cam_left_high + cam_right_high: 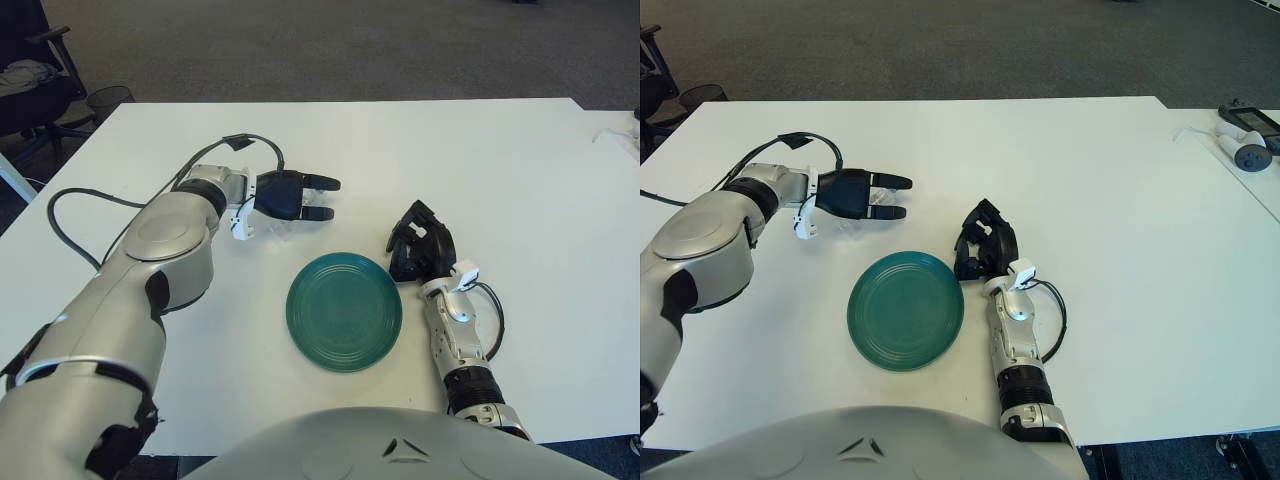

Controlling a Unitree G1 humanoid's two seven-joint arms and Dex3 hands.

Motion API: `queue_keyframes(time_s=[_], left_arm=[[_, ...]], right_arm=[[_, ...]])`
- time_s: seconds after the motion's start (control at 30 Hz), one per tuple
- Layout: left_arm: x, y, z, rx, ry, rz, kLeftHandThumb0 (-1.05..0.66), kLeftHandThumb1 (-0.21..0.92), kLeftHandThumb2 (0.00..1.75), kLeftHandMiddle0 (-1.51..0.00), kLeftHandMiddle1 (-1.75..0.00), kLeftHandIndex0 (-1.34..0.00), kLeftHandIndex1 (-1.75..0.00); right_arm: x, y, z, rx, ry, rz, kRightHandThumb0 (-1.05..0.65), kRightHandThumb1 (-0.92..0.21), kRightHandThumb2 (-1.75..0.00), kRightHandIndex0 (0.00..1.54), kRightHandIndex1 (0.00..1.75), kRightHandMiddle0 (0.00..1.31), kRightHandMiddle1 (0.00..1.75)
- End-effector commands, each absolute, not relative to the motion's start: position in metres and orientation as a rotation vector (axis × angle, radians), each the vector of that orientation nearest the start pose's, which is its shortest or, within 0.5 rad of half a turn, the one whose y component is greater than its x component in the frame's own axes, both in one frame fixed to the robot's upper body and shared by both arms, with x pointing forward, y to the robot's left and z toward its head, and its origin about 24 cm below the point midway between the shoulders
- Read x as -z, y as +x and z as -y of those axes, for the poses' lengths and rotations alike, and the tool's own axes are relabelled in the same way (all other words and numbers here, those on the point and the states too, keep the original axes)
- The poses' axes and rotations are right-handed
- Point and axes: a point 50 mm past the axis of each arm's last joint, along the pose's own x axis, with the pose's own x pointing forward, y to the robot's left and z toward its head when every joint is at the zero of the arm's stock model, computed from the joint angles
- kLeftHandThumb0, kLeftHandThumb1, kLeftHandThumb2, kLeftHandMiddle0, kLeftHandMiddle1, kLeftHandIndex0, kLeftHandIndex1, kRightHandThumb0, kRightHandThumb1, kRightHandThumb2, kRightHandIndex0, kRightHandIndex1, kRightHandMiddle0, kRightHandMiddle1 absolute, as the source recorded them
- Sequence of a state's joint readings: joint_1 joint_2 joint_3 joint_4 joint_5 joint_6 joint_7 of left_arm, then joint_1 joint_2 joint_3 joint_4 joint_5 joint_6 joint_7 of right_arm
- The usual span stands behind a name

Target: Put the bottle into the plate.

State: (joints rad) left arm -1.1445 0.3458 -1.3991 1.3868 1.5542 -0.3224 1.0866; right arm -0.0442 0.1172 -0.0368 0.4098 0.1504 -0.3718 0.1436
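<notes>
The left hand (290,196) fingers (318,183) are closing around the clear plastic bottle (281,226), lying on the white desk (520,170) just behind the round, ridged green plate (344,311). Lifting and placing are remaining. The right hand (418,240) is idling beside the plate's right, fingers curled.

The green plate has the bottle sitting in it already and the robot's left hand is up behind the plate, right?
Not quite. The green plate holds nothing, as the left eye view shows. The clear bottle is under the left hand, which is indeed up behind the plate.
</notes>
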Motion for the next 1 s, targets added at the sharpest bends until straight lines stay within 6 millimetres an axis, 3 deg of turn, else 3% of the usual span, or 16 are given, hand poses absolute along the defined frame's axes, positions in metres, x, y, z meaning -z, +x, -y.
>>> queue_keyframes(time_s=[0.0,0.43,0.7,0.77,0.8,0.83,0.87,0.93,0.97], left_arm=[[-0.0519,0.3545,-0.1302,-1.215,-2.812,-1.645,-0.59,0.39,0.88,-0.2,-0.06,0.0,-0.69],[-0.0523,0.3559,-0.1322,-1.2,-2.872,-1.612,-0.61,0.39,0.88,-0.19,-0.06,0.0,-0.68],[-0.0524,0.3563,-0.1348,-1.158,-2.948,-1.619,-0.56,0.39,0.9,-0.27,-0.11,0.0,-0.84],[-0.0521,0.3562,-0.1363,-1.124,-2.987,-1.635,-0.5,0.35,0.98,-0.22,-0.71,0.0,-1.25],[-0.0518,0.3564,-0.1373,-1.103,-3.011,-1.628,-0.48,0.34,1.0,-0.23,-0.85,-0.01,-1.35],[-0.0516,0.3567,-0.1378,-1.091,-3.025,-1.621,-0.45,0.42,1.0,-0.27,-1.13,-0.17,-1.48],[-0.0513,0.3572,-0.1386,-1.08,-3.033,-1.6,-0.44,0.45,0.99,-0.28,-1.23,-0.22,-1.53],[-0.0507,0.3579,-0.1391,-1.07,-3.032,-1.567,-0.19,0.44,1.05,-0.48,-1.38,-0.3,-1.66],[-0.0505,0.3582,-0.1394,-1.067,-3.03,-1.554,-0.15,0.43,1.08,-0.51,-1.42,-0.31,-1.68]], right_arm=[[0.0737,0.1886,0.1315,0.032,0.327,-0.347,0.0,-0.01,-1.66,0.85,1.72,0.6,1.75],[0.074,0.1868,0.1353,0.032,0.318,-0.35,0.0,-0.01,-1.66,0.85,1.72,0.61,1.75],[0.0756,0.1862,0.1377,0.03,0.319,-0.358,0.0,-0.01,-1.67,0.85,1.72,0.61,1.75],[0.0759,0.1861,0.1383,0.029,0.319,-0.358,0.0,-0.01,-1.66,0.85,1.72,0.61,1.75],[0.0761,0.186,0.1387,0.028,0.318,-0.358,0.0,-0.01,-1.66,0.85,1.72,0.6,1.75],[0.0763,0.1859,0.1389,0.027,0.317,-0.357,0.0,-0.01,-1.66,0.86,1.71,0.6,1.75],[0.0765,0.1858,0.1389,0.026,0.316,-0.358,0.0,-0.01,-1.66,0.86,1.71,0.6,1.75],[0.0768,0.1855,0.1394,0.026,0.313,-0.359,0.0,-0.01,-1.66,0.86,1.7,0.6,1.75],[0.0769,0.1854,0.1395,0.025,0.312,-0.359,0.0,-0.01,-1.66,0.86,1.7,0.6,1.75]])
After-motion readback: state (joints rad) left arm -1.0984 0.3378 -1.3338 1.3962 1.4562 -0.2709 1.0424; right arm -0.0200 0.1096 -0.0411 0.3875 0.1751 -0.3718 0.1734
